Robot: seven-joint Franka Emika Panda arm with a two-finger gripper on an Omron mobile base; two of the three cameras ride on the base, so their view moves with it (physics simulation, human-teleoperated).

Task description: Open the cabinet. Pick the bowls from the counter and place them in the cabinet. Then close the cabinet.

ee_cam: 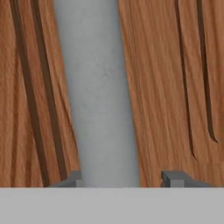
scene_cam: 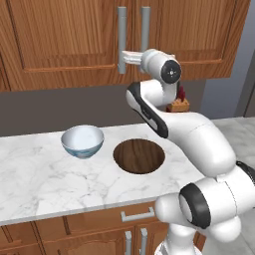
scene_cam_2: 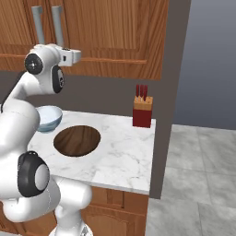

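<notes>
Reaching up from the tabletop [scene_cam: 45, 184], jaws [ee_cam: 121, 178] straddling a grey handle [ee_cam: 98, 96] on the cabinet [scene_cam: 64, 35], half open, tips close beside the bar, no firm grip visible yet. Opening step under way, doors shut. Below the handle: white bowl [scene_cam: 82, 141] waiting on marble. Next, probably: close on the bar, then pull outward

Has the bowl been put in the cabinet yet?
No, the white bowl sits on the counter, and the cabinet doors are shut.
</notes>
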